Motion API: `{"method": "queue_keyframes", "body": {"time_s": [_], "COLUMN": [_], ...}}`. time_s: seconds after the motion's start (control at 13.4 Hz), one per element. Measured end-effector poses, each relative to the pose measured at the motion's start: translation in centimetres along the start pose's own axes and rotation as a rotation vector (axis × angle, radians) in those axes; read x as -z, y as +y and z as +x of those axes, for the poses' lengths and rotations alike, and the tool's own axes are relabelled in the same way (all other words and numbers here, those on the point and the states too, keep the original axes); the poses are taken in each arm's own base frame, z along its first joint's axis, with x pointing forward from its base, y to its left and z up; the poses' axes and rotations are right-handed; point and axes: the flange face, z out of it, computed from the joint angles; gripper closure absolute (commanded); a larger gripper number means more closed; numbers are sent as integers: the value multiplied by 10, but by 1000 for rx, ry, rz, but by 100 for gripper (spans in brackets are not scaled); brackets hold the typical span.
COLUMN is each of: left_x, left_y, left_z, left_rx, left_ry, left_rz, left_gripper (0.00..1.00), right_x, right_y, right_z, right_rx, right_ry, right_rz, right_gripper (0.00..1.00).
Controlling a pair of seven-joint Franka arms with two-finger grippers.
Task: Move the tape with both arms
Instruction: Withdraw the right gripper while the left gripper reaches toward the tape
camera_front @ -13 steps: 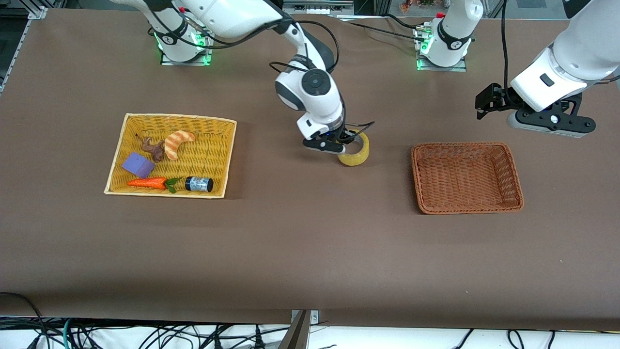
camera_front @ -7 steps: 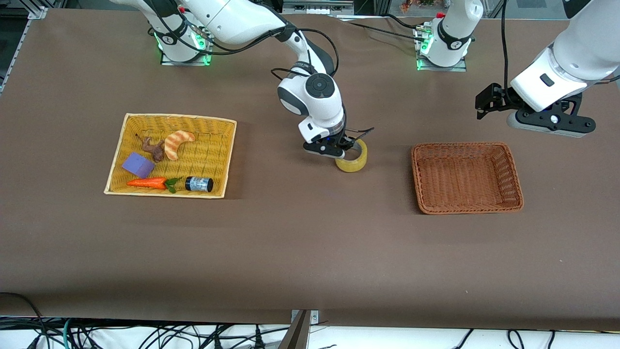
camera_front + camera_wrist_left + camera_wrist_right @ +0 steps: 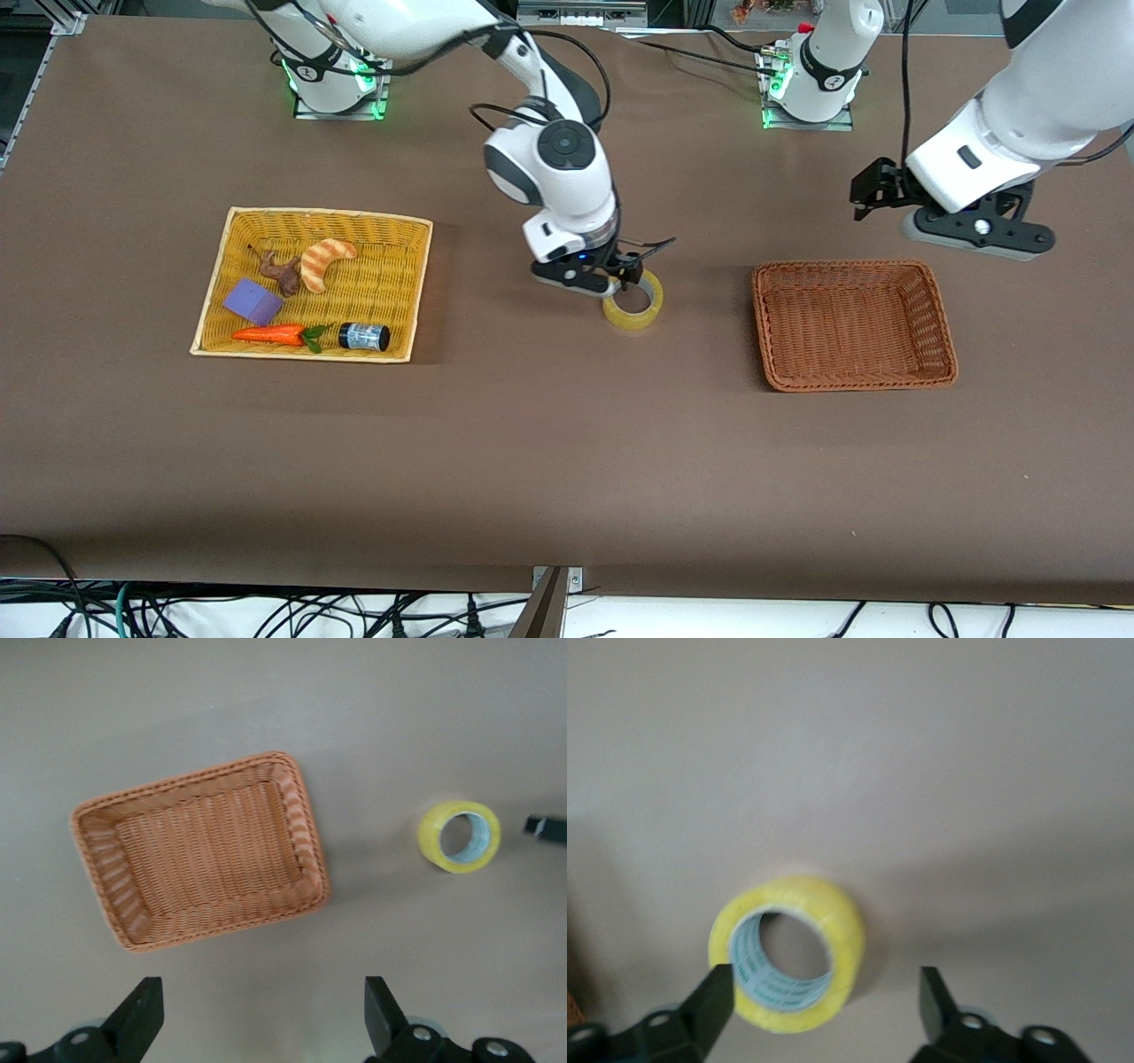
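Observation:
The tape (image 3: 631,320), a yellowish ring, lies flat on the brown table between the two baskets. My right gripper (image 3: 602,282) hovers just above it, open and empty. In the right wrist view the tape (image 3: 843,930) lies by one of the spread fingertips (image 3: 713,999), untouched. My left gripper (image 3: 974,235) is open and empty, up in the air over the table by the empty brown wicker basket (image 3: 941,319). The left wrist view shows that gripper (image 3: 261,1023), the basket (image 3: 306,828) and the tape (image 3: 432,837).
A yellow wicker basket (image 3: 418,283) toward the right arm's end holds a purple block (image 3: 252,301), a carrot (image 3: 270,334), a croissant (image 3: 323,260), a brown figure (image 3: 282,270) and a dark jar (image 3: 365,337).
My right gripper has let go of the tape, which went from tilted in its grip to flat on the table. My left gripper has shifted toward the middle.

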Motion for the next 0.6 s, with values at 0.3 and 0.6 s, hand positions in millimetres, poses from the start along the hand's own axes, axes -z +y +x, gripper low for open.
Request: {"method": "queue_keyframes", "body": {"time_s": [0.3, 0.6], "left_x": [-19, -91], "left_y": [21, 42], "left_z": [9, 42], "left_rx": [-36, -78], "left_ry": [-37, -146], "left_rz": [-22, -42], "left_gripper": [0, 0], "right_x": [150, 274], "right_y": [113, 285], "right_z": [112, 173], "right_rx": [234, 494], "right_ry": [-98, -160], "right_rz": [-50, -110], "right_gripper": [0, 0]}}
